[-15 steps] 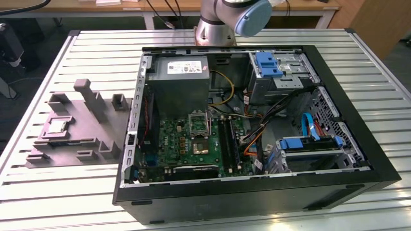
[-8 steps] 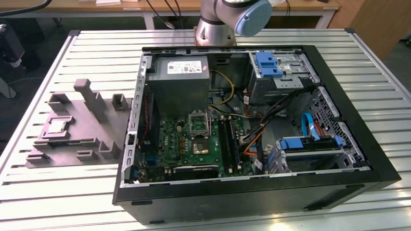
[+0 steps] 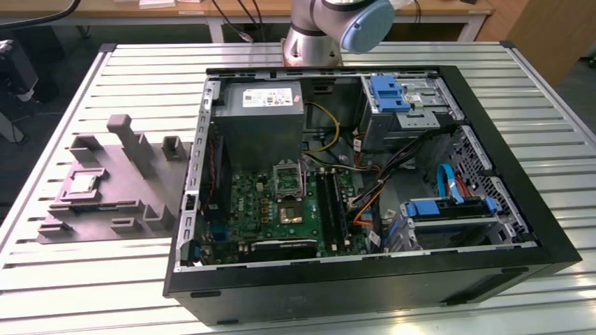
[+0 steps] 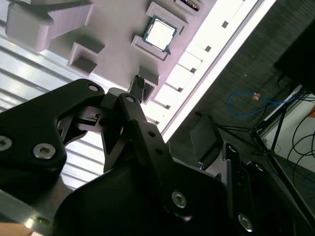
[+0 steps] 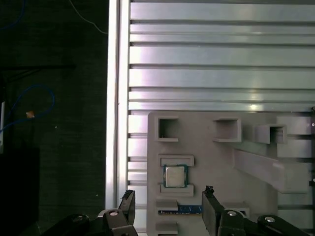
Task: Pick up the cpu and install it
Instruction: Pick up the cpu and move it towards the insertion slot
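First wrist view: the cpu [image 5: 174, 176] lies flat, silvery top up, in a shallow square recess of the grey moulded tray [image 5: 206, 152], with a low raised block on each of two opposite sides. It sits near the tray edge closest to the rim of the slatted metal table [image 5: 221, 59]. In the exterior view, the tray stands at the exterior view's left of the open computer case [image 3: 521, 265]. Inside the case, the metal-framed socket [image 3: 292, 212] on the motherboard [image 3: 265, 209] shows a dark, unfilled centre. The chip is therefore not yet picked up.

The gripper [image 5: 169, 191] is empty and spread wide. Its two dark fingers [image 5: 210, 211] stand well apart, one to each side of the chip's line, and touch neither chip nor tray. From both wrist views it appears to hang above the tray rather than within the recess.

The step in hand is judged to be the approach to the pick. To do it well:
- Centre the gap over the chip.
- Turn the finger faces parallel to the two chip edges that the raised blocks leave free.
- Descend straight, so that neither fingertip catches a block or the recess wall.
- Close on the thin rim only, with light force, since the part is flat and easily tilted.
- Lift level, because a skewed grasp would probably carry over to the seating in the socket.
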`<state>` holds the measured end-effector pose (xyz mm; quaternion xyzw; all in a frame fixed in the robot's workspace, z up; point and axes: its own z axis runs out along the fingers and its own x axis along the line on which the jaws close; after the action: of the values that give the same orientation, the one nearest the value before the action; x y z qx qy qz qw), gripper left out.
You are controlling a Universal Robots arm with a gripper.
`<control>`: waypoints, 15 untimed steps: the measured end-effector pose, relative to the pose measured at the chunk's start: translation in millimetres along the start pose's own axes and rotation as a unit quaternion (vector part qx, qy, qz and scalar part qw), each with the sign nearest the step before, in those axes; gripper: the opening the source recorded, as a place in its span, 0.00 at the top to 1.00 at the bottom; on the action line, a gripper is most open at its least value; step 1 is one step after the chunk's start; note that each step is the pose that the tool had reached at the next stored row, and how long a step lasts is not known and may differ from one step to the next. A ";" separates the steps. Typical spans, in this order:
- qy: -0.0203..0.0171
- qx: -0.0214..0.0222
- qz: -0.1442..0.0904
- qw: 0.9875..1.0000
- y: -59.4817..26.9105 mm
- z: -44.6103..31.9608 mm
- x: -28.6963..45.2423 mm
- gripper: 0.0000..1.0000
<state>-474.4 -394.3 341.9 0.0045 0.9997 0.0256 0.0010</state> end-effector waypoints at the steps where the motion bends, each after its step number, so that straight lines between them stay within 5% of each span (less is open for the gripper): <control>1: 0.000 0.000 0.000 1.000 0.0 0.5 0.0 0.35; 15: 0.001 0.000 0.000 1.000 -0.2 3.8 0.0 0.35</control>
<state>-474.3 -394.4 338.1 0.0045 0.9997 0.0256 0.0000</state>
